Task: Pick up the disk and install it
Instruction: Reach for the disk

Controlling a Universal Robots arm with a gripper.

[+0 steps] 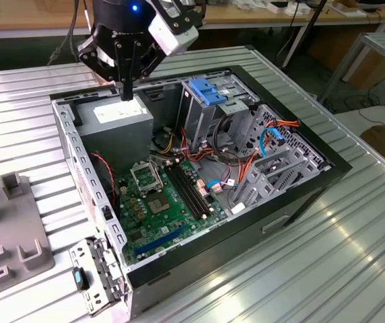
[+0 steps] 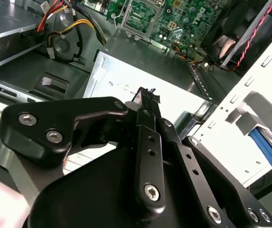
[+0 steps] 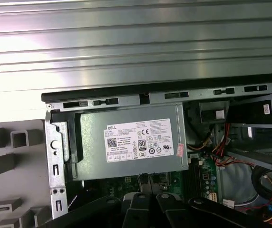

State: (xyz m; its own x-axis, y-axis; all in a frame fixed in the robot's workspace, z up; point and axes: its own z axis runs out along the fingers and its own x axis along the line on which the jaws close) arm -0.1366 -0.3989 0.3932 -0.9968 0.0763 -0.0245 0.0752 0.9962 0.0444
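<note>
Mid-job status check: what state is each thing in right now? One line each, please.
gripper: shut, empty, hanging over the power supply.
computer case: lying on its side, side panel off.
power supply: mounted in the case.
blue drive carrier: seated in the top of the drive cage, not gripped.
CPU socket: bare, no cooler on it.

- Workshop / robotics lab, not a home.
- Opened desktop PC case [image 1: 293, 202], mainboard + wiring exposed, sits on ribbed metal table [image 1: 354, 256].
- Grey slotted jig [image 1: 11, 235] at the exterior view's left.
- Wooden benches [image 1: 31, 17] w/ cables behind.
</note>
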